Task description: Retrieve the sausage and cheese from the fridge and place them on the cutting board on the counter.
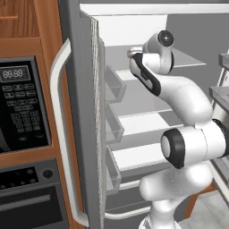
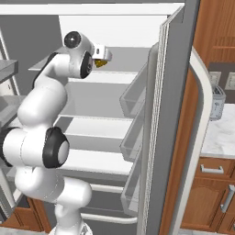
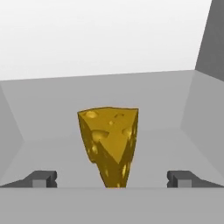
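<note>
The fridge (image 1: 82, 112) stands open, with its white inside and glass shelves facing me. A yellow-orange wedge of cheese (image 3: 111, 140) stands on the top shelf (image 2: 128, 75); the right base view also shows the cheese (image 2: 102, 63). My gripper (image 3: 111, 178) is open, and its fingertips (image 3: 41, 178) stand well apart on either side of the cheese without touching it. From the right base, the gripper (image 2: 99, 54) reaches in just above the wedge. The sausage and the cutting board are out of view.
The open fridge doors (image 2: 170, 114) flank the arm, each lined with clear bins (image 1: 114, 87). A black microwave (image 1: 22, 105) and oven sit at the left. A narrow wall counter (image 2: 220, 133) over wood cabinets lies at the right.
</note>
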### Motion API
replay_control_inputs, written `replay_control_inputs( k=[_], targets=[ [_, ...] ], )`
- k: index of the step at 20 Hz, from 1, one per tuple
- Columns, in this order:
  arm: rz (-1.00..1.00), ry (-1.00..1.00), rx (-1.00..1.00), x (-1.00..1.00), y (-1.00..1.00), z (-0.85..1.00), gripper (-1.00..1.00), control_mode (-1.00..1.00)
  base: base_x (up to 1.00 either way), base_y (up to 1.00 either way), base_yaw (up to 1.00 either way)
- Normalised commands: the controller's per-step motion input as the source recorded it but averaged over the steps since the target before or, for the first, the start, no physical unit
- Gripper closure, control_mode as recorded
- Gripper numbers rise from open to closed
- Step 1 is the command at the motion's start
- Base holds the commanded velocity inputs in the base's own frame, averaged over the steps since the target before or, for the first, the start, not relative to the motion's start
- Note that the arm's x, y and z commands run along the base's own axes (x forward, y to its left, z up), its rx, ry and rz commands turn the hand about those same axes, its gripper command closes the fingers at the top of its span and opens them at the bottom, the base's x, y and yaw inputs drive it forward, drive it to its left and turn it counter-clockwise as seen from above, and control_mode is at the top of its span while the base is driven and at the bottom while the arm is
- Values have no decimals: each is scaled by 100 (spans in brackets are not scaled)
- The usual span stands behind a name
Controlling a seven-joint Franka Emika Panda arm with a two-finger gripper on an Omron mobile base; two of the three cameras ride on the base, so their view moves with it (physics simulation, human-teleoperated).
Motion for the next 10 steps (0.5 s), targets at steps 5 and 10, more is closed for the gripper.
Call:
replay_control_inputs(
  k=[5, 10],
  targets=[
    [0, 0, 0, 30, 0, 0, -100, -100, 0, 0, 0],
    [0, 0, 0, 22, 0, 1, -100, -100, 0, 0, 0]
  ],
)
